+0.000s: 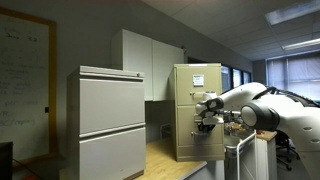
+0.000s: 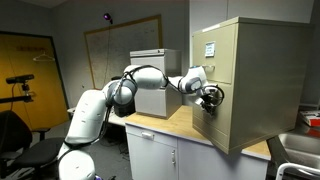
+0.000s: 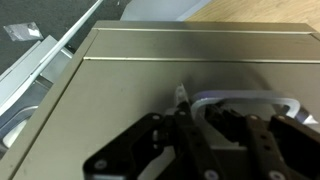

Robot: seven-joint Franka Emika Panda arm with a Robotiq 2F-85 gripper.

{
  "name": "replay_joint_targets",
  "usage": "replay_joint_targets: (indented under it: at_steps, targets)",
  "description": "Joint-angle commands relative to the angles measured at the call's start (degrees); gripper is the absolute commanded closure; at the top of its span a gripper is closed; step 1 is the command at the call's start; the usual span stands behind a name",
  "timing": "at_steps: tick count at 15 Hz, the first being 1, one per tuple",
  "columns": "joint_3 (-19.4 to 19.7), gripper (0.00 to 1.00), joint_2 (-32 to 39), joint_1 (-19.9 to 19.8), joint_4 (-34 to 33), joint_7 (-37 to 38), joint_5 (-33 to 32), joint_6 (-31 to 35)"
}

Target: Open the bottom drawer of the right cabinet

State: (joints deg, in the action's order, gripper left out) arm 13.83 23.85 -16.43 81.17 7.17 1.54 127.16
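Observation:
The right cabinet (image 1: 185, 90) is a tall, narrow beige filing cabinet, seen in both exterior views (image 2: 270, 70), with white papers (image 2: 209, 45) on its upper front. The bottom drawer (image 2: 218, 128) has a plain beige front that fills the wrist view (image 3: 120, 100), with a small silver handle (image 3: 245, 98). My gripper (image 3: 215, 125) is pressed against this front, its dark fingers close together around the handle. It shows at the same spot in both exterior views (image 1: 207, 118) (image 2: 208, 98). I cannot tell whether the drawer stands out from the cabinet.
A wider light-grey two-drawer lateral cabinet (image 1: 110, 120) stands beside the beige one on a wooden countertop (image 2: 170, 125). White wall cupboards (image 1: 150, 60) hang behind. A whiteboard (image 2: 120, 45) is on the far wall. My arm reaches across the counter's edge.

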Motion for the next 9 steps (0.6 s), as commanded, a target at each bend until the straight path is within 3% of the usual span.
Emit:
replay_joint_targets:
  at_steps: [1, 9]
  targets:
    - [-0.97, 0.95, -6.66, 0.62, 12.62, -5.47, -1.01, 0.83]
    - [-1.61, 0.95, -12.43, -1.39, 22.41, -8.37, 3.25, 10.66]
